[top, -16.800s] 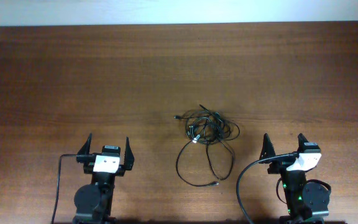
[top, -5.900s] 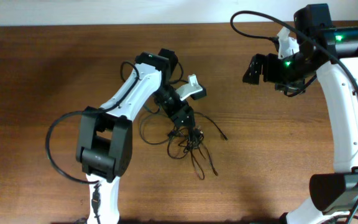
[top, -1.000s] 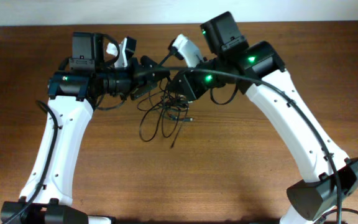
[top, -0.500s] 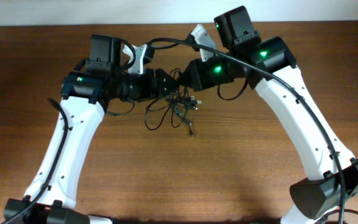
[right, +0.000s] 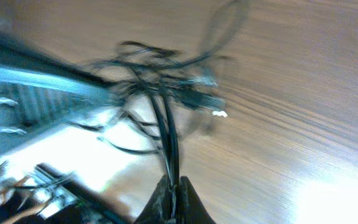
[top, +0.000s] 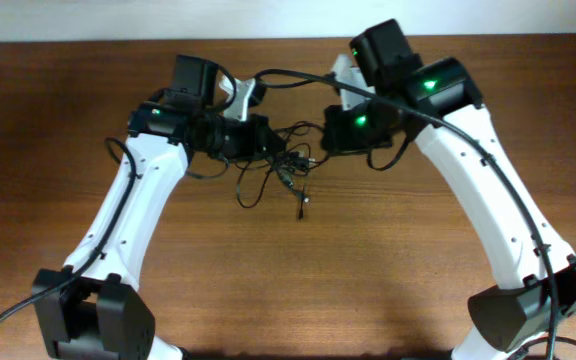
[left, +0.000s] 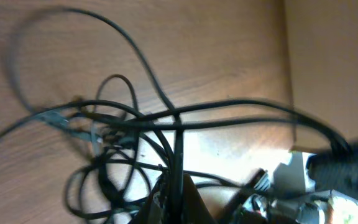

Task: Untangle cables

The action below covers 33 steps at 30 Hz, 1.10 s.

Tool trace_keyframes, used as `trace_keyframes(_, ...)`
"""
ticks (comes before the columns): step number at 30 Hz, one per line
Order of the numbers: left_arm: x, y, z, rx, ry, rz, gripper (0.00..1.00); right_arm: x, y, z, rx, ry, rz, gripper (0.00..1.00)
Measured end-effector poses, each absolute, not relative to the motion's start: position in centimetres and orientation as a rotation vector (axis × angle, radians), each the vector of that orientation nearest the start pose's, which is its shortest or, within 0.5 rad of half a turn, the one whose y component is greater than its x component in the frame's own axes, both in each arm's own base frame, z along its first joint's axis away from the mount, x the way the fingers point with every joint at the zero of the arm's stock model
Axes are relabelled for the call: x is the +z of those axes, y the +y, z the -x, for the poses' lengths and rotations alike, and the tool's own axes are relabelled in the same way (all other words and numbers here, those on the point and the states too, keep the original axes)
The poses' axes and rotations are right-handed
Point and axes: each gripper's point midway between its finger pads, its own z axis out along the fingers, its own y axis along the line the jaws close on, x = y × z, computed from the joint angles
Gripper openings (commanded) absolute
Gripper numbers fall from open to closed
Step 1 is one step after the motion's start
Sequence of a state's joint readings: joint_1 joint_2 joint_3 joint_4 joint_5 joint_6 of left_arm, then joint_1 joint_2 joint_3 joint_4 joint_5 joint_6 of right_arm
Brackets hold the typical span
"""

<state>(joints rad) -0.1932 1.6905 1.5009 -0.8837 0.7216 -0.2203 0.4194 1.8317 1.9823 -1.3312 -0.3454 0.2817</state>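
Two grips on one bundle of cables (top: 253, 190), mid-table, toward the far edge.

At L gripper (top: 264, 140): clenched on more than one strand, per L wrist cam, strands running straight out from betw. the fingers (left: 194, 208) into the snarl (top: 288, 160).

At R gripper (top: 324, 138): likewise pinched tight, on a strand or two, fingertips (right: 188, 208) closed around them in R wrist cam.

Bundle strung betw. the two, so long axis roughly L–R across the table (top: 418, 280). Snarl apparently a bit nearer the L side, w/ a cleaner run from there to R. Below that line, slack loops plus one loose end (top: 302, 208) drooping toward the robot's side. Touching the wood or not: can't tell from above.

Judged step: pulling apart to open the snarl. Next move prob. hinging on that L–R line, i.e. more separation along it, not across it.

Risk, as a guess: cinching the snarl tighter instead of freeing loops, or a strand slipping out of so thin a pinch.

Heavy blur in both wrist views, so no reliable strand count.
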Motion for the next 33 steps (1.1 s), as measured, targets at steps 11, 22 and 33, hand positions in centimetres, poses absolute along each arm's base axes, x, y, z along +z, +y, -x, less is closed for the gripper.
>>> trace_keyframes(11,26.6,-9.4,-39.0,-0.665,2.454,0.01,0.0,22.3,10.7,-37.0,0.123,2.904,-0.051,0.04)
trace_keyframes(22,24.5,-5.3,-38.3,-0.371,2.551,0.162,0.0,21.6,8.2,-36.2,0.085,2.976,-0.103,0.04)
trace_keyframes(33,22.3,-10.0,-36.2,-0.483,2.67,0.064,0.79,21.5,6.9,-35.5,0.078,3.011,-0.155,0.66)
